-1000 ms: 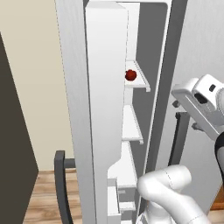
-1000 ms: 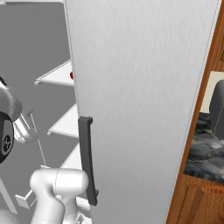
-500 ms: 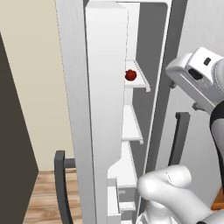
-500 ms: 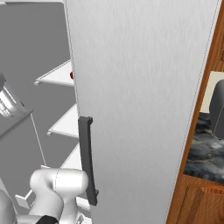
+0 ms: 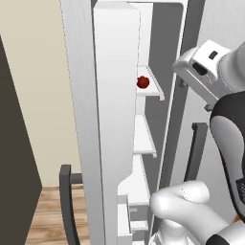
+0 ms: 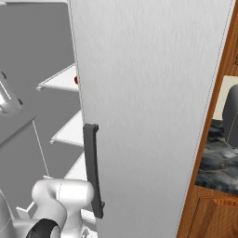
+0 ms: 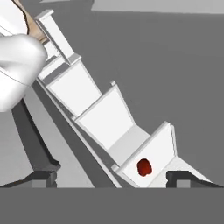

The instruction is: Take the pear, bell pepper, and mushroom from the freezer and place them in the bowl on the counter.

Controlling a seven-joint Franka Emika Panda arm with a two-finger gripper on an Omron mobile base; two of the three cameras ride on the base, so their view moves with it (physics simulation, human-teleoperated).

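The small glossy red rounded bell pepper (image 5: 143,82) rests on an upper white shelf (image 5: 152,87) inside the tall narrow white freezer compartment (image 5: 143,143), around the middle of the shelf's depth. In the right base view the bell pepper shows as a red sliver at the edge of the wide light-grey fridge door (image 6: 148,107), just above the dark grey vertical handle (image 6: 93,169). The white two-finger gripper (image 7: 111,178) is raised to about the height of that shelf, outside the compartment opening and apart from the bell pepper, with open space between the two. In the hand view the two dark fingertips (image 7: 41,177) stand far apart at the bottom corners, so the jaws are wide and hold nothing. The relation that governs the coming move: the bell pepper lies ahead of the jaws along the gripper's line of sight, between the two tips but closer to the right-hand tip in that view. The vegetable is nearly round, so no long axis is evident and finger orientation appears uncritical. Judged step: advance into the compartment along the shelf, correcting slightly toward the pepper's side, before closing.
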